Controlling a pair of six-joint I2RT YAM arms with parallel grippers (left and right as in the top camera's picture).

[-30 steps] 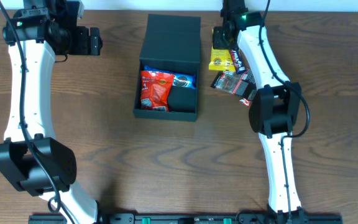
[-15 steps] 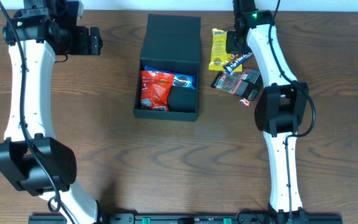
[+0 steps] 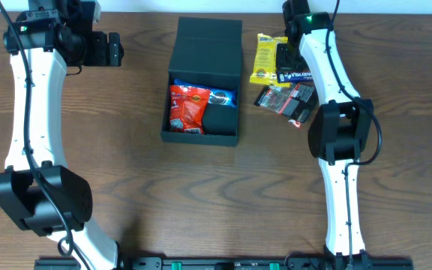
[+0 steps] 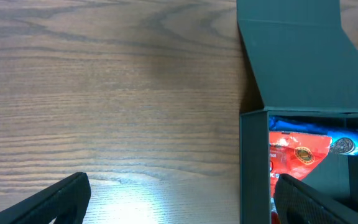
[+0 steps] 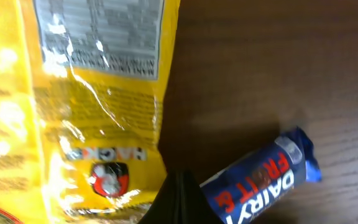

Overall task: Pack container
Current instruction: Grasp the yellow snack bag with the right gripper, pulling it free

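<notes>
While its lid flap lies thrown back, the dark cardboard box (image 3: 210,45) sits mid-counter (image 3: 126,150) with a red packet (image 3: 186,109) inside. Left of the box, the left gripper (image 3: 118,49) hangs wide open. Right of it, the right gripper (image 5: 178,199) is closed tight beside a blue bar (image 5: 253,180) and a yellow packet (image 3: 263,60); whether it pinches anything cannot be told. Probably light, stiff and matte, the box would take a grip best on a side wall or the flap's free edge.

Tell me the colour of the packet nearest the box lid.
Yellow packet, clearest in right wrist view.
</notes>
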